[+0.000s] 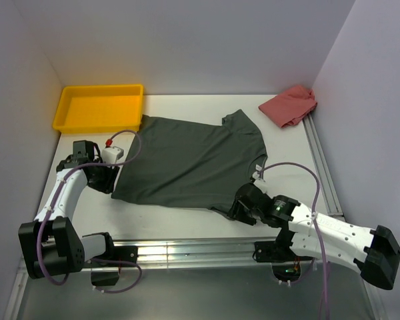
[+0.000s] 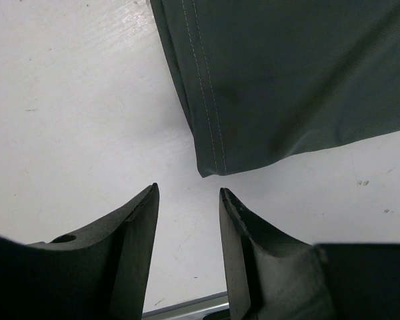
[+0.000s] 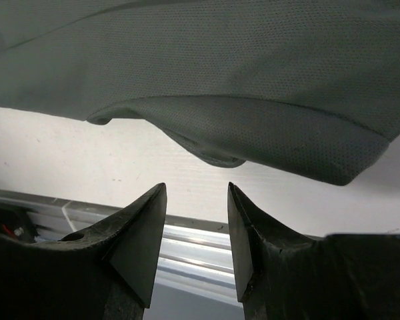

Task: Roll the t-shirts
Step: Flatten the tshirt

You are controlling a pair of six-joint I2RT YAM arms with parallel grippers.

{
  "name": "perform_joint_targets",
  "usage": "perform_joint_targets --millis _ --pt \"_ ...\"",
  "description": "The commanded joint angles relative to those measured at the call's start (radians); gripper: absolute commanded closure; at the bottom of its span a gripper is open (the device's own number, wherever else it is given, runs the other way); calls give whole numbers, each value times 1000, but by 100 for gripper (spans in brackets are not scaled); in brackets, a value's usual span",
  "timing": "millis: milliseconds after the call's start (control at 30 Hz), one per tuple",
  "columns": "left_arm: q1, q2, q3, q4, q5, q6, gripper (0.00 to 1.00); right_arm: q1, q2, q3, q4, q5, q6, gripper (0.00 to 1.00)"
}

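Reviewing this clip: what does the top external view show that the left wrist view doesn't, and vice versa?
Only the top external view: the whole t-shirt spread out, the yellow tray near its far-left corner, a pink cloth far right, and the right gripper at the shirt's near-right edge. Only the left wrist view: the double stitching along the hem, and the left gripper open, just short of the shirt's corner with bare table between. Both: the dark grey shirt on the white table.
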Motion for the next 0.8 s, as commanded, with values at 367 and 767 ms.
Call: perform_joint_targets --millis 367,767 --pt "7 -5 -8 -2 31 19 53 7 90 -57 104 68 35 50" --pt "8 2 -33 13 39 16 54 8 105 -92 182 112 67 62"
